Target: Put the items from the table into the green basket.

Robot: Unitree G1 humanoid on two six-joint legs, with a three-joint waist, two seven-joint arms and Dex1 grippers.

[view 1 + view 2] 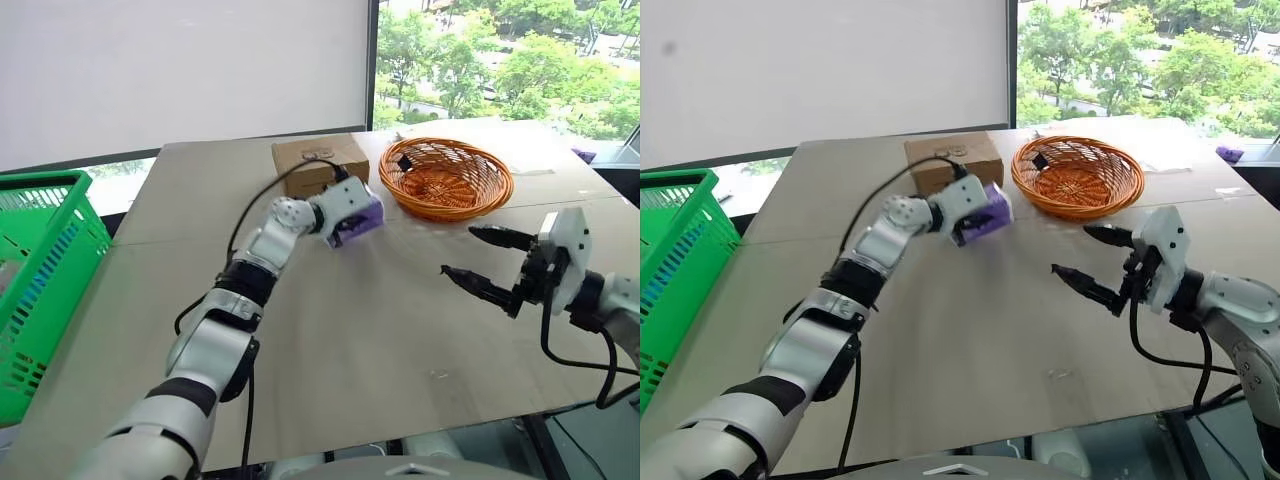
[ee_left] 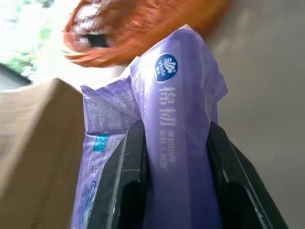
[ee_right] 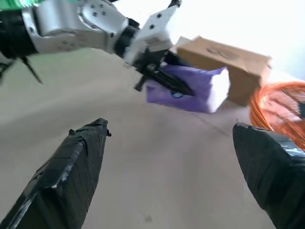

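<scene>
A small purple soft pack (image 1: pixel 364 217) hangs a little above the table (image 1: pixel 360 330), with my left gripper (image 1: pixel 352 222) shut on it just in front of a cardboard box. In the left wrist view its two black fingers (image 2: pixel 125 181) squeeze the purple pack (image 2: pixel 178 119) between them. My right gripper (image 1: pixel 478 263) hovers open over the table's right side with nothing between its fingers; its wrist view shows the purple pack (image 3: pixel 190 90) ahead. The green basket (image 1: pixel 40 280) stands off the table's left edge.
A brown cardboard box (image 1: pixel 318 160) sits at the back of the table. To the right of it is a round orange wicker basket (image 1: pixel 445 178) with a small dark thing inside. A thin seam (image 1: pixel 160 240) crosses the tabletop.
</scene>
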